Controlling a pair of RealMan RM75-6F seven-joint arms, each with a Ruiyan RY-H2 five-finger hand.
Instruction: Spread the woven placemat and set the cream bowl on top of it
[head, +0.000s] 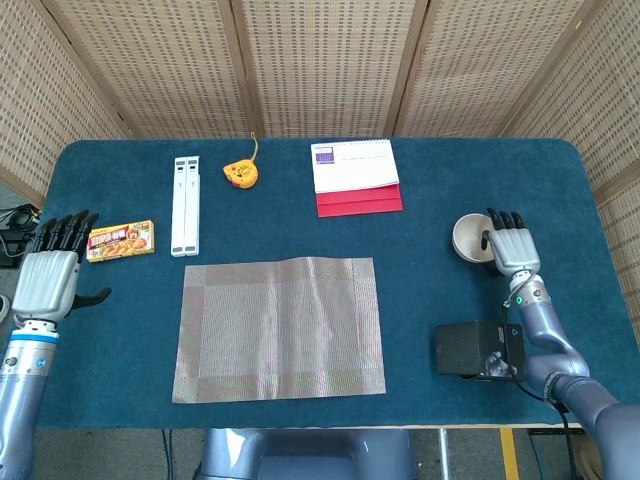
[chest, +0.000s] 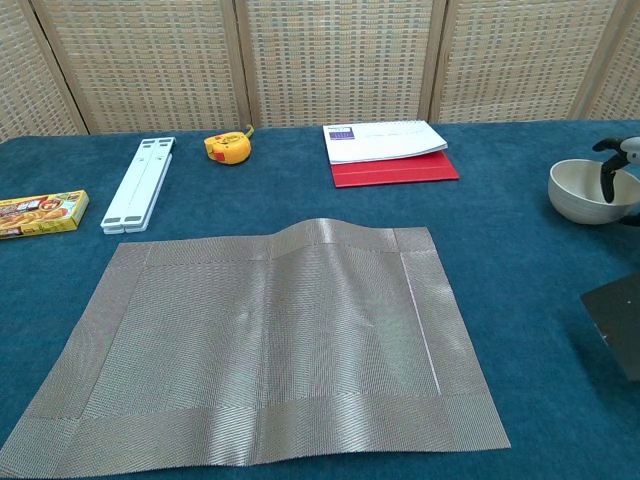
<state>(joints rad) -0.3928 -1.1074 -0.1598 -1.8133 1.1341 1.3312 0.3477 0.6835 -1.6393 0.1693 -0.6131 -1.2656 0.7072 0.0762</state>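
Woven placemat (head: 280, 327) flat, long axis left-right.

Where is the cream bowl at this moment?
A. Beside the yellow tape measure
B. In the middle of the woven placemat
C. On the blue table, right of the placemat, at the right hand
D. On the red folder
C: the cream bowl sits on the blue table, well right of the woven placemat, with the right hand at its rim.

Left robot hand (head: 46, 278) is held level and high at the far left, holding nothing, fingers straight — right robot hand (head: 511, 245) reaches forward, palm down, fingertips dipping downward.
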